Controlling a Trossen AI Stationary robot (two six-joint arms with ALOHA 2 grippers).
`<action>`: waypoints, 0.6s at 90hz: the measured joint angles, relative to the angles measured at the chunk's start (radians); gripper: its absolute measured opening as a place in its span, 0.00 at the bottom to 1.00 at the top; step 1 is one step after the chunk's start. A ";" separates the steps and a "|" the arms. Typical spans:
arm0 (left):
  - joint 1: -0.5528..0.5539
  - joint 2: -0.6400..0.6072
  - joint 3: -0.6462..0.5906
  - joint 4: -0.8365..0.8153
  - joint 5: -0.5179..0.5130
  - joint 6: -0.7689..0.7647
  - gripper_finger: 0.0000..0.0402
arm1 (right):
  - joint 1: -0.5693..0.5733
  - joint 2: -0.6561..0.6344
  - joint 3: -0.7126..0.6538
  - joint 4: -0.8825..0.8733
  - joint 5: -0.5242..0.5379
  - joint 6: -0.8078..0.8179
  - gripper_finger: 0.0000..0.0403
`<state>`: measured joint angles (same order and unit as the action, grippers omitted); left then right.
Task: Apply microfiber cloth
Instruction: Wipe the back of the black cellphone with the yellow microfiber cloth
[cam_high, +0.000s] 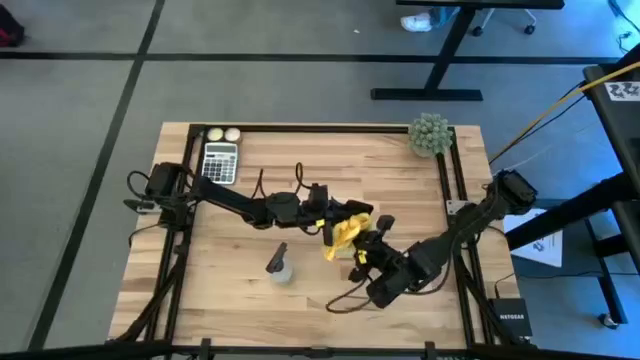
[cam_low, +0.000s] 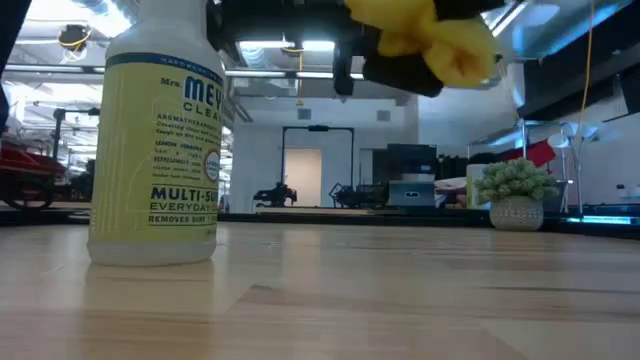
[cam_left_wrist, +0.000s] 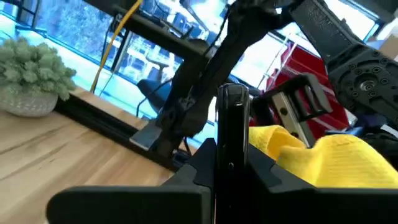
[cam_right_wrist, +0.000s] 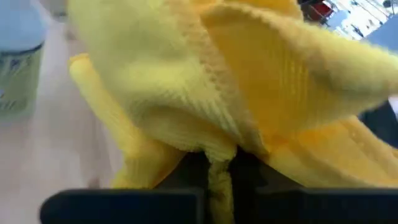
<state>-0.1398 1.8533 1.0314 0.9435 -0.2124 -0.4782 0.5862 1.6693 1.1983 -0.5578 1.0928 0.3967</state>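
The right gripper is clamped on the yellow cloth, lifted above the table. Beside the cloth, the left gripper pinches the phone on edge.

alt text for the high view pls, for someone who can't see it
Seen from above, two dark robot arms meet mid-table: the right gripper holds a bunched yellow microfiber cloth against the left gripper. A spray bottle stands nearby on the wooden table, with a calculator and a potted plant along the far edge.
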 joint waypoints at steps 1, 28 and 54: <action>0.000 0.001 0.000 0.000 0.002 0.000 0.04 | -0.004 0.003 0.000 0.010 -0.014 -0.003 0.02; -0.001 0.006 -0.003 0.009 0.035 -0.002 0.04 | 0.020 0.064 -0.001 0.007 -0.239 -0.006 0.02; -0.003 -0.001 0.002 0.030 0.038 -0.016 0.04 | 0.065 -0.001 0.128 -0.128 -0.034 -0.019 0.02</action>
<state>-0.1432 1.8523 1.0336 0.9733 -0.1748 -0.4946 0.6512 1.6688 1.3260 -0.6853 1.0584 0.3782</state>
